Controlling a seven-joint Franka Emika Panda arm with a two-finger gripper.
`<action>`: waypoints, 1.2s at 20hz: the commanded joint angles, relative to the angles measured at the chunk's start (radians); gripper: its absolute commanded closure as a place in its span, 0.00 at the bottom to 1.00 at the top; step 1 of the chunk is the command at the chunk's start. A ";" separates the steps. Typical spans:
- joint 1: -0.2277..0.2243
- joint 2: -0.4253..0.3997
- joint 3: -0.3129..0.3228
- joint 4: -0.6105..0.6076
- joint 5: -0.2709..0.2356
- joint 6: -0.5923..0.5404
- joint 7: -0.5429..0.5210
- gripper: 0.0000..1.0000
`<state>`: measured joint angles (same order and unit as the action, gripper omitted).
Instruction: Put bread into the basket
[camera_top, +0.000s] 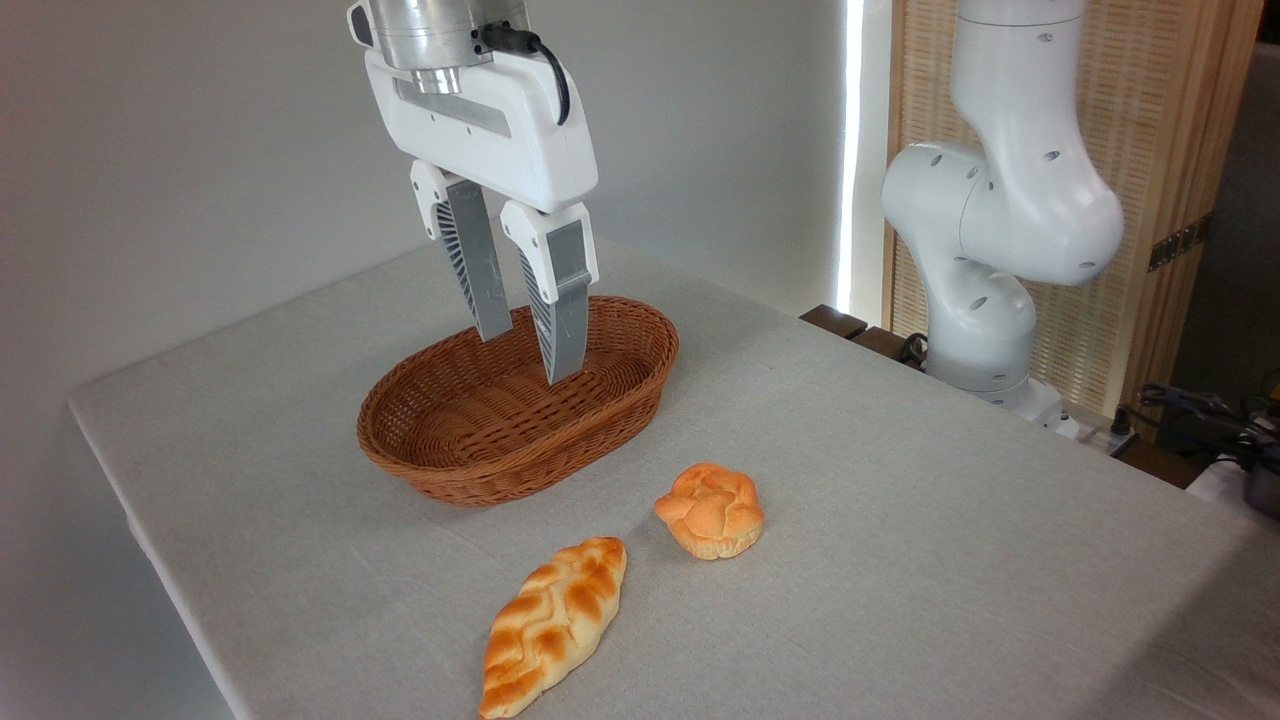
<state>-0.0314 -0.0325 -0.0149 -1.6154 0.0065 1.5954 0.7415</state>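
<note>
gripper over basket, loaf on the cloth in front

gripper (528, 352) hangs with fingers pointing down, jaws fully open, nothing between them; tips sit in line with the back half of the basket (440, 455), whether above it or inside the rim cannot be told. basket, oval wicker, reddish-brown, lies directly beneath and slightly left of the gripper, nothing seen in it. bread (553, 625), long braided loaf with pointed ends, lies flat on the table (950, 520), well below and nearer the viewer than the gripper, apart from the basket. small round bun (711, 509) just right of the loaf, not touching. robot arm base (985, 220) stands far right of the gripper.
</note>
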 joint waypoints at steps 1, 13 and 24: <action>-0.004 -0.004 0.019 0.017 -0.005 -0.029 0.007 0.00; -0.002 -0.004 0.019 0.014 -0.005 -0.029 0.006 0.00; -0.010 -0.015 0.018 0.000 -0.005 -0.028 0.006 0.00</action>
<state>-0.0339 -0.0371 -0.0043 -1.6154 0.0065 1.5947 0.7415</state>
